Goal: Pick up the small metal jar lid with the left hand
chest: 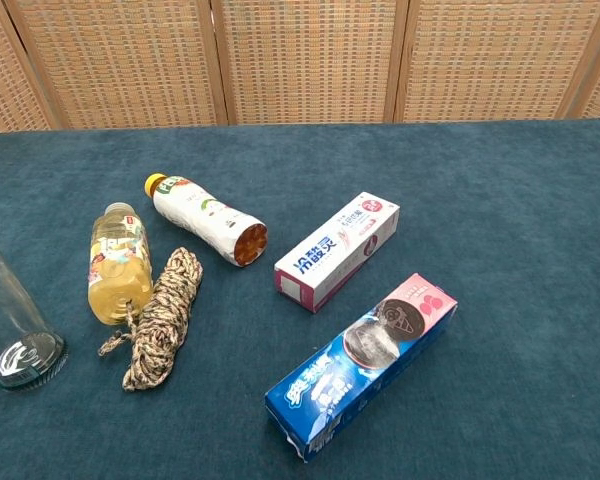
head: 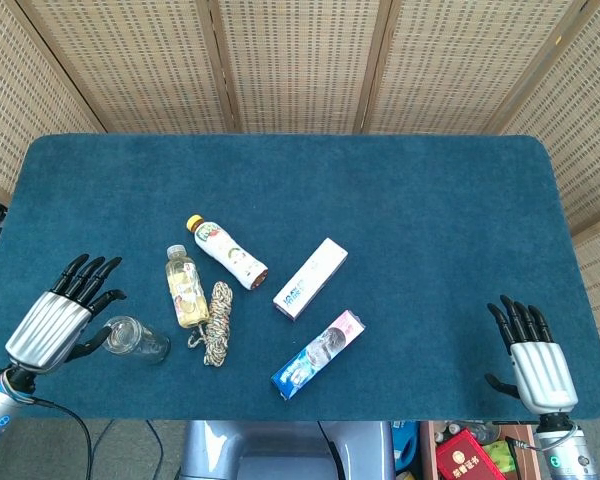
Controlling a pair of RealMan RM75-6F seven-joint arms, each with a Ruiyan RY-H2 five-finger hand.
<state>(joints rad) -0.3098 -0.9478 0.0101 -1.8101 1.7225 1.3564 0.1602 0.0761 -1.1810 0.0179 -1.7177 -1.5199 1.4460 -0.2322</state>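
1. The left hand (head: 50, 325) has its fingers spread, empty, just left of a glass jar (head: 135, 339) standing on the table (head: 430, 200).
2. No separate metal lid can be made out.
3. The right hand (head: 540, 370) rests with fingers apart.

Each robot hand (head: 48, 328) has ribbed silver backs and black fingers (head: 85, 275).

I see the blue-carpeted table (head: 430, 230) filling mid-frame; on its lower left are a clear glass jar (head: 135, 339), a yellow drink bottle (head: 185, 287), a coiled rope (head: 217, 323), a white-labelled bottle (head: 226, 251), a white box (head: 310, 278) and a blue box (head: 318, 354)
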